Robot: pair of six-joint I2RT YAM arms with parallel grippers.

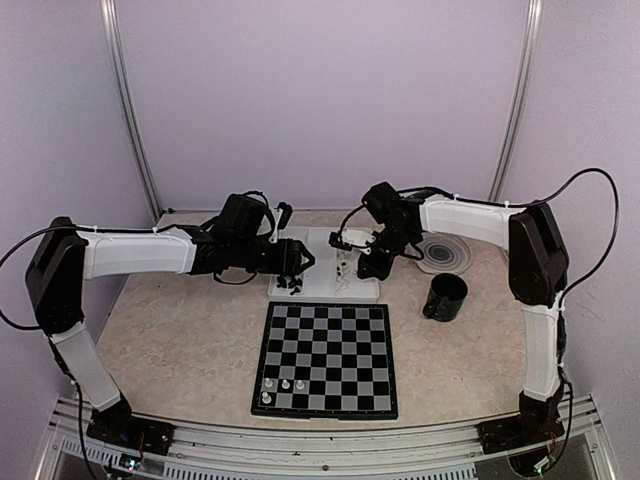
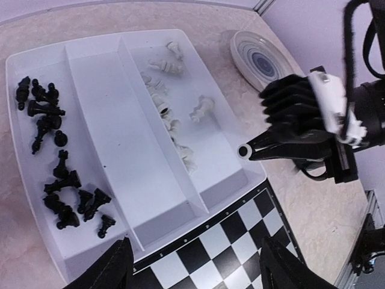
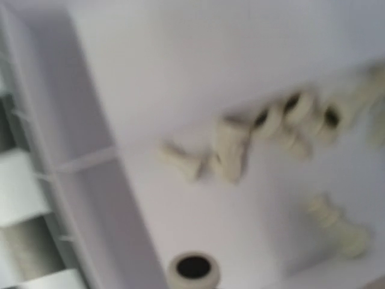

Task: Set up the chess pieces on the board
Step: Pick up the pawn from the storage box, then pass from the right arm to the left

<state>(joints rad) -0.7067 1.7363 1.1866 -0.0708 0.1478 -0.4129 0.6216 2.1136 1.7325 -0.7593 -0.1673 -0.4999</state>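
- The right gripper (image 2: pixel 252 150) hangs over the right-hand compartment of the tray (image 2: pixel 102 120). Its fingers are pressed together on a white piece (image 2: pixel 243 150), and the round, hollow base of that piece shows at their tips.
- In the blurred right wrist view, that same base (image 3: pixel 192 267) sits at the bottom edge, with the loose white pieces (image 3: pixel 283 120) lying on the tray floor beyond it.
- The left gripper (image 2: pixel 201 271) is spread wide with nothing between its fingers. It hovers over the tray's near rim, where the rim meets the far edge of the board (image 1: pixel 325 360).
- The black pieces (image 2: pixel 57 162) lie heaped in the tray's left compartment, ahead and to the left of that open gripper and apart from it.
- Four white pieces (image 1: pixel 283 386) stand on the board's near left corner, well away from both grippers.
- A plate (image 1: pixel 445 253) and a dark cup (image 1: pixel 444 297) sit to the right of the tray.
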